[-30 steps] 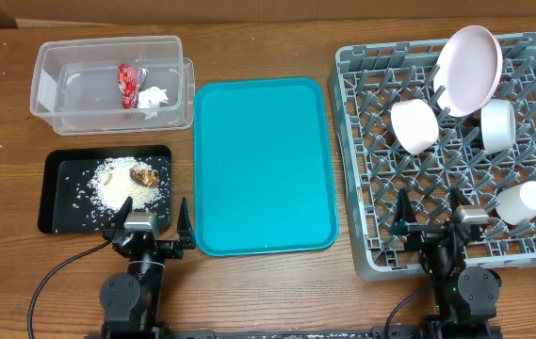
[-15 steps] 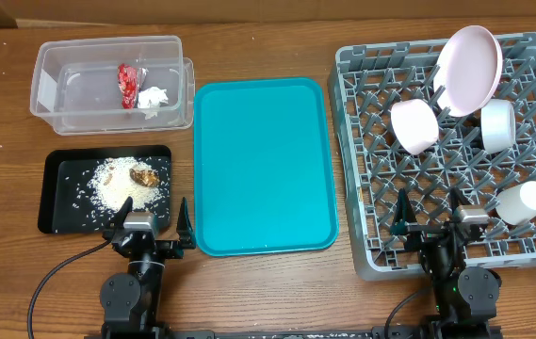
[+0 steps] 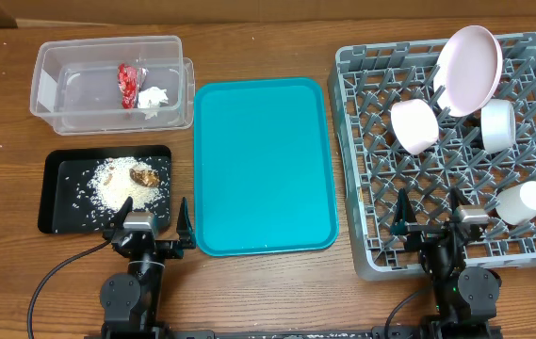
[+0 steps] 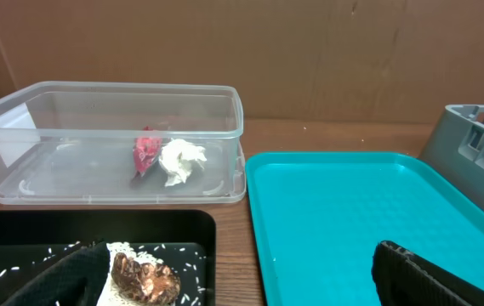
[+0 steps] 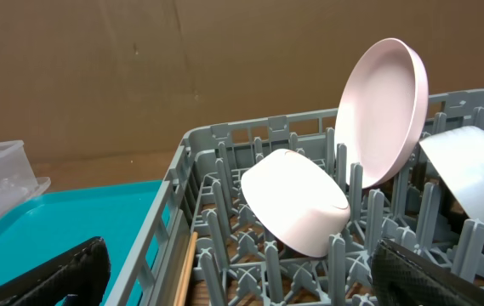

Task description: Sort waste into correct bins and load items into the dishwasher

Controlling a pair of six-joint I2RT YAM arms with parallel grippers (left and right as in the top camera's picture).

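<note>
No movement recorded since the earlier frames: both arms and every item hold the same positions.

Left pincer (image 3: 151, 226): fingers apart, holding nothing, sitting at the near edge of the counter (image 3: 268, 38) between the black tray (image 3: 60, 215) and the teal tray (image 3: 263, 165).

Right pincer (image 3: 430, 220): fingers apart, holding nothing, positioned over the near edge of the dish rack (image 3: 362, 122).

Waste:
- The red wrapper (image 3: 128, 83) and white tissue (image 3: 154, 97) lie side by side, touching, on the floor of the clear tub (image 3: 56, 89).
- The rice (image 3: 117, 188) is heaped on the black tray with stray grains scattered around it; the brown scrap (image 3: 143, 176) rests on the heap.

Dishes, all in the dish rack:
- The plate (image 3: 470, 66), pale pink in tone, stands on edge among the pegs at the far side.
- One small bowl (image 3: 414, 125) lies tilted just in front of the plate.
- The second bowl (image 3: 497, 125) lies on its side beside it.
- The cup (image 3: 522, 201) lies on its side near the rack's near outer corner.
- The right wrist view shows a chopstick (image 5: 185, 270) low among the pegs by the rack wall.
</note>
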